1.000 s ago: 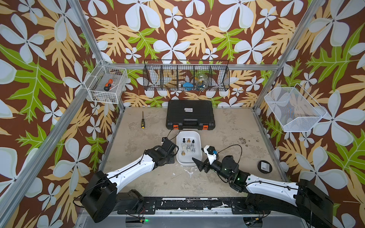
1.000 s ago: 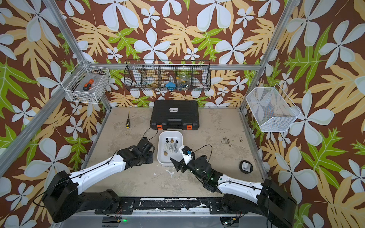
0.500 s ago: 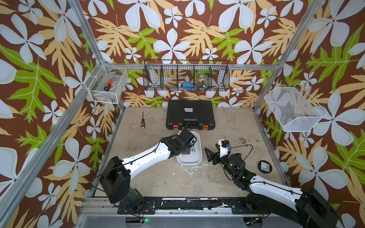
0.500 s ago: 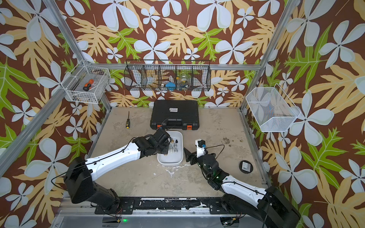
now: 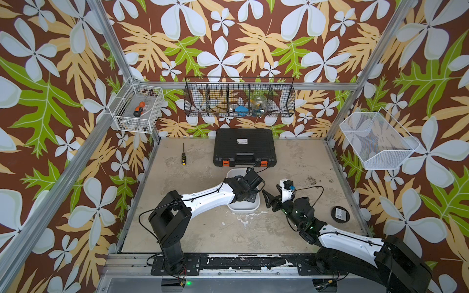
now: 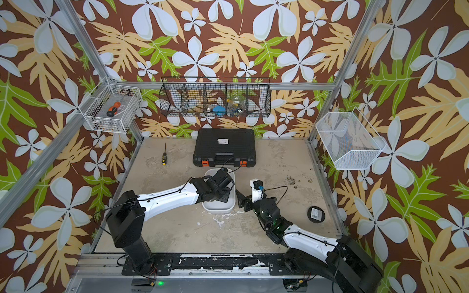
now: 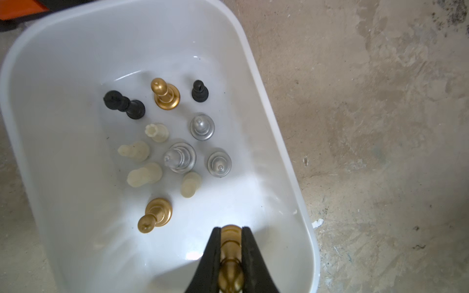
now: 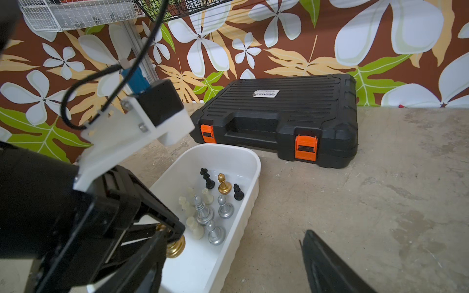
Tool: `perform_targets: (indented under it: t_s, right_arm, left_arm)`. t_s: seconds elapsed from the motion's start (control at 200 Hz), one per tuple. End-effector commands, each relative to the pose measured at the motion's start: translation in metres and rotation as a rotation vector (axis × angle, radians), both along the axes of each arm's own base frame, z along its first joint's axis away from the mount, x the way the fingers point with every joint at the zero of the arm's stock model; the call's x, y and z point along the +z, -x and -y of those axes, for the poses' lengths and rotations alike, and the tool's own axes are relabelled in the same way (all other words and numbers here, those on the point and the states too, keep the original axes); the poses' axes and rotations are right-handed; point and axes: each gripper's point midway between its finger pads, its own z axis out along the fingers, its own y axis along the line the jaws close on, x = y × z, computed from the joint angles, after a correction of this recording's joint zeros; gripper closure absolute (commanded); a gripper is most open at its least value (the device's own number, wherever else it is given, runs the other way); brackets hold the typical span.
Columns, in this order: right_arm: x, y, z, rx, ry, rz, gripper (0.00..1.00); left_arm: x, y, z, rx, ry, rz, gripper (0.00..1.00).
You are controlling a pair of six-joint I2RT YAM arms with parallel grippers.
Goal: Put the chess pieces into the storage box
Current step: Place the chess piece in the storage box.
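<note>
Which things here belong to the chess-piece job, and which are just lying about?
Job: white rounded plastic storage box; gold, silver, black and cream chess pieces in it; gold chess piece between left gripper fingers.
Lying about: black plastic toolcase with orange latches; black-and-yellow screwdriver; round black disc.

This is a robot lab's test cell: two white-and-black robot arms (image 5: 203, 199) are bolted to a metal rail (image 5: 228, 272) at the front of a stained tabletop (image 5: 291, 157), boxed in by an aluminium frame (image 5: 111, 48) with flower-print wall panels (image 5: 228, 38) and hanging wire baskets (image 5: 137, 111).
</note>
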Motion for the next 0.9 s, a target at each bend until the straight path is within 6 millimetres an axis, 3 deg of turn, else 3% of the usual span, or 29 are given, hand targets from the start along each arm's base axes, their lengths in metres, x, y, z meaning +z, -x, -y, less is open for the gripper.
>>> perform_targets:
  t_s: [0.0,0.355,0.896]
  right_arm:
    - [0.008,-0.001,-0.002,0.008,-0.015,0.029,0.16]
    - [0.011,0.002,-0.003,0.020,-0.024,0.036,0.16]
    - [0.018,0.005,-0.002,0.029,-0.039,0.054,0.16]
  left_arm:
    - [-0.004,0.000,0.002,-0.004,0.009,0.005,0.90]
    - [-0.030,0.001,-0.003,-0.002,-0.021,0.002,0.90]
    - [-0.050,-0.002,-0.004,0.002,-0.057,-0.004,0.90]
